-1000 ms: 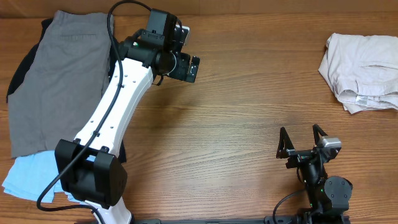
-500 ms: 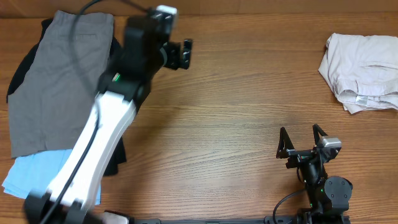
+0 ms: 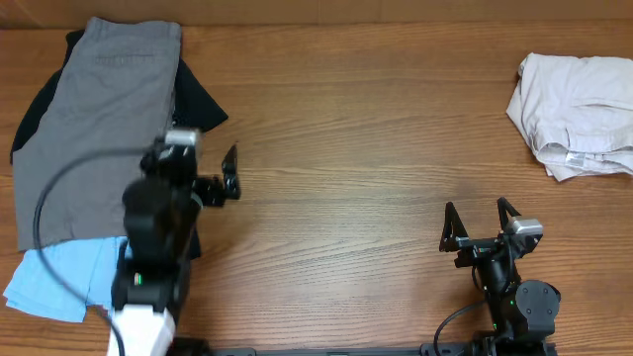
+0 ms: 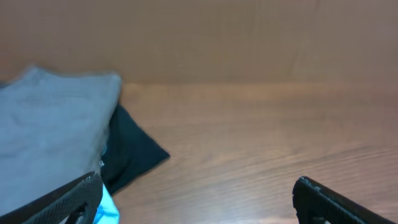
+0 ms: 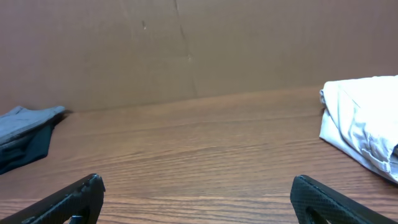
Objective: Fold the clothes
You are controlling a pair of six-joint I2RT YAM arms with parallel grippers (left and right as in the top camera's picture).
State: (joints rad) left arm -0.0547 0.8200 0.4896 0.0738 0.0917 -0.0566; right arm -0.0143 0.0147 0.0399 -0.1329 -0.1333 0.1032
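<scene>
The white shorts (image 3: 579, 114) lie crumpled at the far right of the table, with a white label showing; they also show in the right wrist view (image 5: 364, 124). Grey shorts (image 3: 94, 129) lie flat at the far left over a black garment (image 3: 198, 104), with light-blue shorts (image 3: 59, 277) under their near end. My left gripper (image 3: 229, 173) is open and empty beside the pile's right edge. My right gripper (image 3: 482, 225) is open and empty near the front right edge. The left wrist view shows the grey shorts (image 4: 56, 124), black garment (image 4: 134, 152) and a blue corner (image 4: 107, 211).
The wooden table (image 3: 376, 148) is bordered at the back by a brown cardboard wall (image 5: 186, 43). The left arm's white link stands at the front left over the blue shorts.
My left arm has pulled back from the far end of the grey shorts toward the front of the table, its gripper now beside the pile's middle. The right arm has not moved.
</scene>
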